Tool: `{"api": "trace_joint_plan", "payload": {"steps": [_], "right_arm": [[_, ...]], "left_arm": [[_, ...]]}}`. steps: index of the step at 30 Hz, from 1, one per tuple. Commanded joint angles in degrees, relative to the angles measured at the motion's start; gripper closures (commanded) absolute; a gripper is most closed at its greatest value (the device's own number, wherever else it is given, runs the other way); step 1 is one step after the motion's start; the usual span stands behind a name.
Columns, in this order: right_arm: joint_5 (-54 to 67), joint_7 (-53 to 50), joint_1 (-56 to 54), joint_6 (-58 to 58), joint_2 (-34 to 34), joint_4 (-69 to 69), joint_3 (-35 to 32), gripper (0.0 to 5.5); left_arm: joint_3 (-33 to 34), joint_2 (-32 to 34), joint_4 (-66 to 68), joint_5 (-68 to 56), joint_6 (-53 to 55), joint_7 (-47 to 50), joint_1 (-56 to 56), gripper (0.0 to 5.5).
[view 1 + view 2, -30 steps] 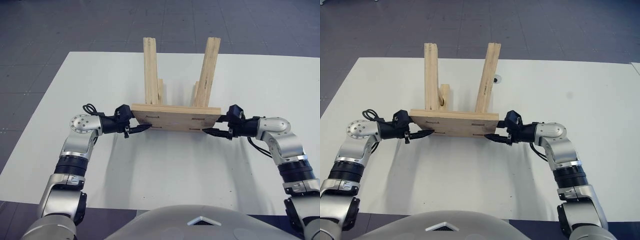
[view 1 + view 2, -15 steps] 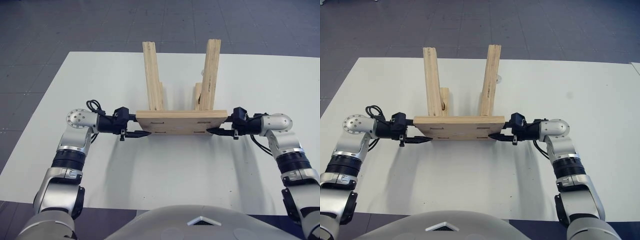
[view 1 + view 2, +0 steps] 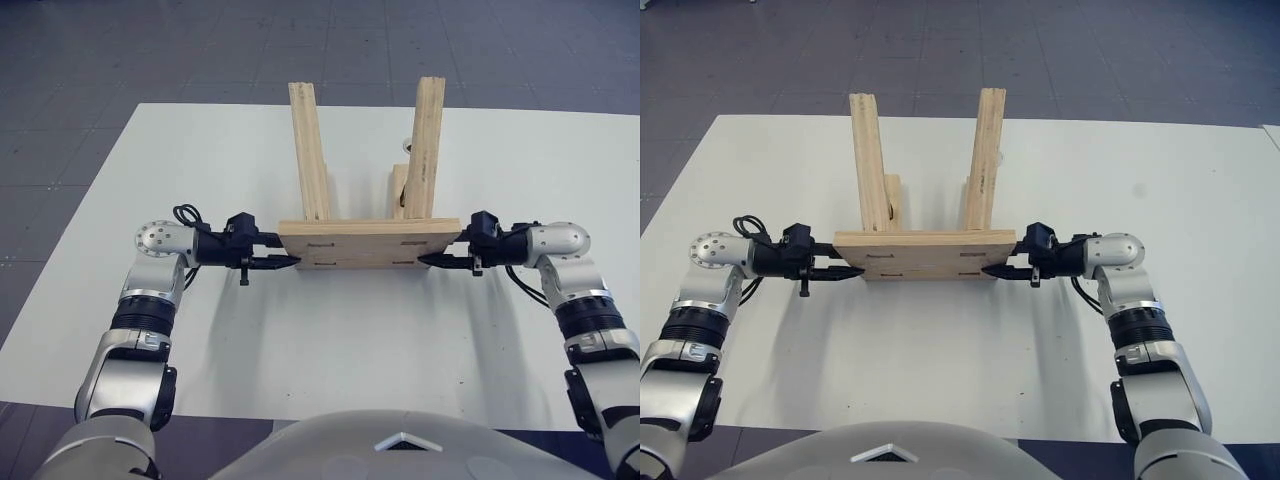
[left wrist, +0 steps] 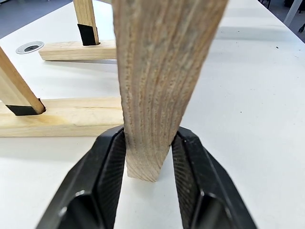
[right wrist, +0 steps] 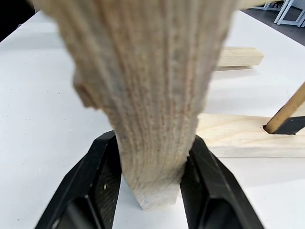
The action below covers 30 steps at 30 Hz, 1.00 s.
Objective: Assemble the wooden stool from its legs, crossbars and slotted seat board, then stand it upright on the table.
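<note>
Left eye view – stool (image 3: 308, 150) on its side on the table (image 3: 330, 340), left gripper (image 3: 278, 253) and right gripper (image 3: 444, 251) each clamping one end of its seat board (image 3: 368, 243) – uneven tipping could let the narrow edge slip

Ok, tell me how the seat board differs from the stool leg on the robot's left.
The seat board is a wide slab with slots in its face; the left leg is a long narrow bar. The board is on edge, crosswise before the robot; the leg points away from the robot. The left gripper and right gripper clamp the board's ends; neither touches the leg. Both are pale wood, joined together.
</note>
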Motion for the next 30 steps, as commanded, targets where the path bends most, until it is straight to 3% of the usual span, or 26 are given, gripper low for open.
{"api": "trace_joint_plan", "payload": {"steps": [1, 5, 10, 15, 22, 24, 27, 30], "right_arm": [[5.4, -0.5, 2.7, 12.1, -2.5, -9.8, -3.1, 3.92], [17.5, -0.4, 7.9, 31.3, -9.0, -31.8, -8.2, 3.93], [31.4, -5.4, 4.5, 50.2, -13.2, -41.7, -17.0, 3.93], [46.3, -11.4, -4.6, 66.7, -16.2, -42.7, -24.5, 3.93], [60.2, -15.2, -4.5, 84.0, -20.6, -42.0, -26.2, 4.16], [65.3, -21.1, -7.0, 88.8, -20.0, -37.5, -26.6, 4.19], [72.9, -34.1, -13.2, 98.2, -20.0, -25.5, -21.7, 4.21], [76.0, -51.4, -21.1, 100.9, -16.0, -11.2, -16.2, 4.21]], "left_arm": [[0.7, 0.8, -9.5, -5.2, 7.3, -3.0, 0.5, 4.13], [4.3, 5.5, -30.7, -15.3, 23.4, -0.4, 6.5, 4.13], [10.0, 11.2, -46.8, -26.2, 38.4, 3.3, 11.3, 4.14], [18.1, 13.6, -51.2, -37.2, 48.5, 10.1, 4.2, 4.14], [25.3, 19.2, -52.1, -56.5, 67.2, 16.6, 3.0, 4.15], [25.6, 19.6, -48.0, -64.5, 73.7, 23.8, 0.6, 4.15], [22.4, 21.9, -41.2, -76.3, 83.2, 36.5, 0.7, 4.15], [15.3, 20.9, -30.7, -93.8, 81.9, 56.8, -4.0, 4.15]]}}
